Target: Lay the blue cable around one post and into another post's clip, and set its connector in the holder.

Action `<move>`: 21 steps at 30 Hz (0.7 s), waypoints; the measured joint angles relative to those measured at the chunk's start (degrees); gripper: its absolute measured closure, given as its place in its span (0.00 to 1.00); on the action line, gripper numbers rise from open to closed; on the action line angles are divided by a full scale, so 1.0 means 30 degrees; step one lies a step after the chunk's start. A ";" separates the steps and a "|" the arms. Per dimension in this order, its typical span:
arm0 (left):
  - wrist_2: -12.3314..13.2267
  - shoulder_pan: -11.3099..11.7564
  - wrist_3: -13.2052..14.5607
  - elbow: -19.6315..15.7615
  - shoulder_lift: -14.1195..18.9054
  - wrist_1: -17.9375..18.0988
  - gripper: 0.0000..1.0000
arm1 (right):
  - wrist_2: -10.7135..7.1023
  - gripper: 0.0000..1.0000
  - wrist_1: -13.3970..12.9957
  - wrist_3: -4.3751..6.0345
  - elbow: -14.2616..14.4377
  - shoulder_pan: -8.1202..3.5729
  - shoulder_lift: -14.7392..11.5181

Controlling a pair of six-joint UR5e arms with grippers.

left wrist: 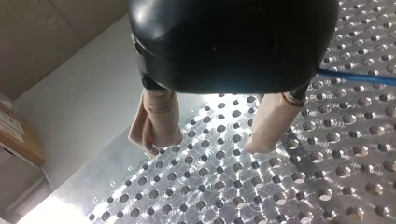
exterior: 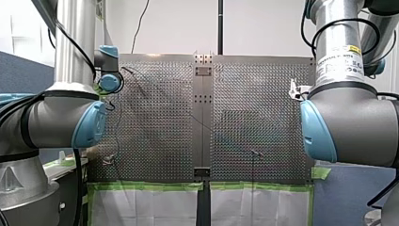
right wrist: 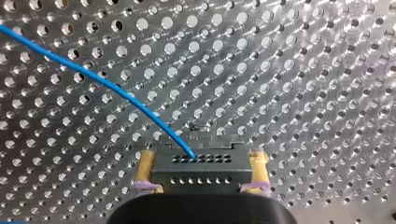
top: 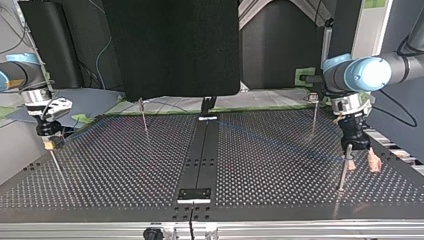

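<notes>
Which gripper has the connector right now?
My right gripper: it clamps the connector, blue cable attached. My left gripper is open and empty.

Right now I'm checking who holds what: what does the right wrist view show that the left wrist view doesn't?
Only the right wrist view: my right pincer shut on the connector, with the blue cable running into it. Only the left wrist view: my left pincer, open and empty. Both: the blue cable over the perforated table.
</notes>
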 joint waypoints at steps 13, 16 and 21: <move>0.0003 0.0000 0.0000 -0.0003 0.0023 0.0001 0.00 | 0.0000 1.00 -0.0089 0.0027 0.0004 0.0049 0.0064; 0.0000 0.0000 0.0000 -0.0003 0.0025 0.0001 0.00 | 0.0001 1.00 -0.0133 0.0039 0.0003 0.0055 0.0079; 0.0001 0.0000 0.0000 -0.0003 0.0028 0.0011 0.00 | -0.0001 1.00 -0.0179 0.0045 0.0002 0.0055 0.0096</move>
